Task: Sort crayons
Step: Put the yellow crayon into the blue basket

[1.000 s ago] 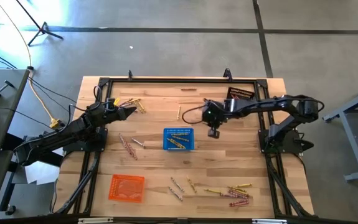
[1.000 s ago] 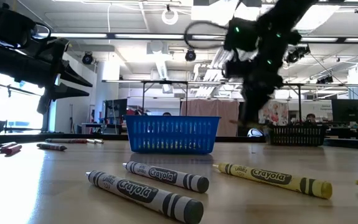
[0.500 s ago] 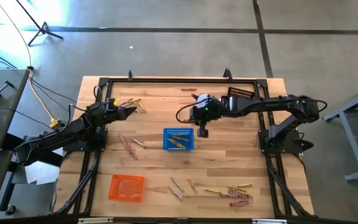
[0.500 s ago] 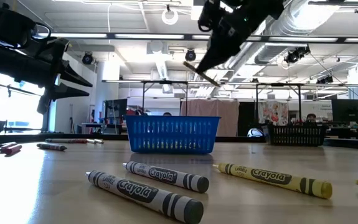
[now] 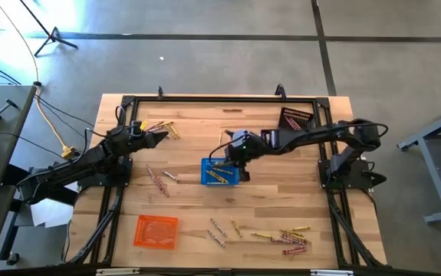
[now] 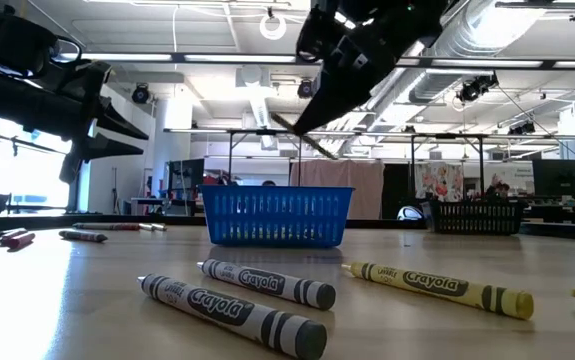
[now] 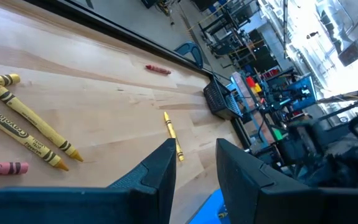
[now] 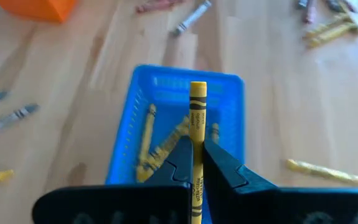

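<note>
Right hand: dark fingers pinching one yellow crayon, paper-wrapped with black print, held over the blue basket at the centre of the high view. In the low view the same crayon hangs tilted above the basket, clear of its rim.

Blue basket: small, rectangular, mesh-walled plastic, standing on the worktop. Contents: several yellow crayons lying loose and crossed on its floor.

Orange basket: same mesh make, lower left of the high view. Contents cannot be made out.

Dark basket: upper right of the high view, beside the right arm. Contents: a few reddish crayons.

Left hand: upper left of the high view, fingers spread, holding nothing, raised above the worktop.

Loose crayons, all thin paper-sleeved sticks:
- yellow group just beyond the left hand; two of these show as yellow with black bands in the left wrist view, a pink one beside them;
- pink and tan group left of the blue basket;
- single yellow and single red toward the top edge of the worktop;
- mixed yellow and red pile at lower right;
- grey pair and one yellow in the low view's foreground.

Worktop: pale wooden planks, dark metal frame.
</note>
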`<state>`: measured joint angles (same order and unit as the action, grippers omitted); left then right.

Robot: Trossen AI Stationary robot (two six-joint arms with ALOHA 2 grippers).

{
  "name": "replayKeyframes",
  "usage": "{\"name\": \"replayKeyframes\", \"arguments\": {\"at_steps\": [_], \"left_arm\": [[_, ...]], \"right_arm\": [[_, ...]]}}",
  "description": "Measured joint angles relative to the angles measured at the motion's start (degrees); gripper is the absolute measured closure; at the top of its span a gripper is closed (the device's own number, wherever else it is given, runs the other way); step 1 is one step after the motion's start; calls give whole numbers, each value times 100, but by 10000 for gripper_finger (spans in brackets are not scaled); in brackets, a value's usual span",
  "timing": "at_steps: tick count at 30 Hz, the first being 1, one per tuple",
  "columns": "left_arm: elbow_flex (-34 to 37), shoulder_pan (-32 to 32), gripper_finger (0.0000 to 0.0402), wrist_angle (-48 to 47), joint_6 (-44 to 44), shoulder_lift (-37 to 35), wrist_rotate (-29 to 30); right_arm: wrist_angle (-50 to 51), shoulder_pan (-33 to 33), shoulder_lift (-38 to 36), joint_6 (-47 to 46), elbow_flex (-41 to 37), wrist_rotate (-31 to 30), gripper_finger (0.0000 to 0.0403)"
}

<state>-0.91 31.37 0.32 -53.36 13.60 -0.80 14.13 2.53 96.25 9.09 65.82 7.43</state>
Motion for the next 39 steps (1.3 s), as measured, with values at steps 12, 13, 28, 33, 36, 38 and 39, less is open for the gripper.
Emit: {"name": "replayKeyframes", "arguments": {"at_steps": [12,13,28,33,36,38,39], "left_arm": [[0,0,300,2,0,0,-1],[0,-2,300,0,0,0,-2],[0,-2,300,0,0,0,-2],[0,-2,300,2,0,0,-2],[0,-2,300,1,0,0,-2],[0,-2,300,0,0,0,-2],[0,-2,300,2,0,0,-2]], "right_arm": [[-806,-29,240,-121,0,565,398],[-821,-29,247,-112,0,621,398],[-975,-71,588,-5,-2,648,398],[-1098,-66,1000,-16,-4,407,398],[-1251,-66,1144,-34,-4,-29,396],[-1299,-66,1189,-326,-2,-395,389],[-1226,-56,1189,-526,-4,-516,382]]}}
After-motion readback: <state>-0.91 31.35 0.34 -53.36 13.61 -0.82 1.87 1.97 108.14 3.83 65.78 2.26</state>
